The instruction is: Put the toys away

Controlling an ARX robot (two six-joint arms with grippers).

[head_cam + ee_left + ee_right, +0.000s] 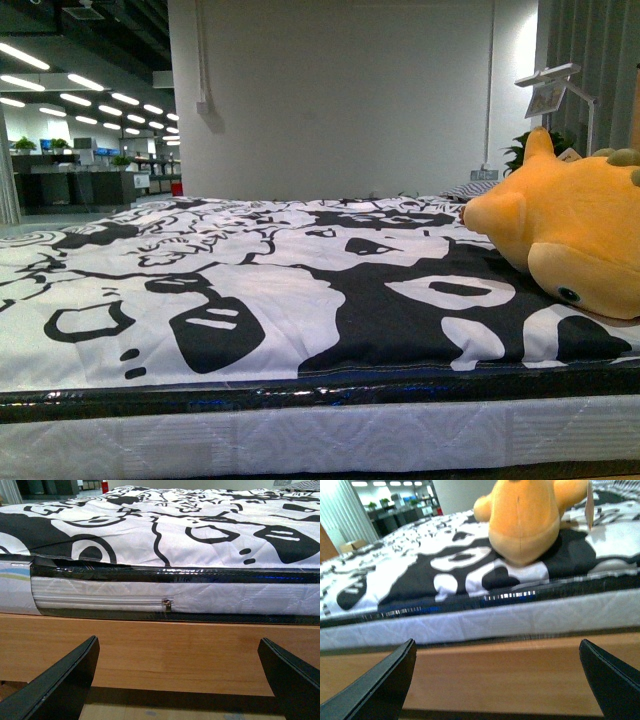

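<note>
The yellow-orange plush animal (575, 235) lies on the bed's quilt (300, 300) near its right edge, ahead of and above the right gripper (496, 641), whose jaws stand apart. The left gripper (177, 639) is also apart.

Left gripper (178, 645) hangs with its two black fingers (65, 685) spread wide before the near edge of a bed. A black-and-white patterned quilt (165, 530) covers the mattress (100, 592) up to that edge. A metal zipper pull (166, 606) hangs on the mattress's white quilted side, above the wooden frame board (170, 650).
</note>
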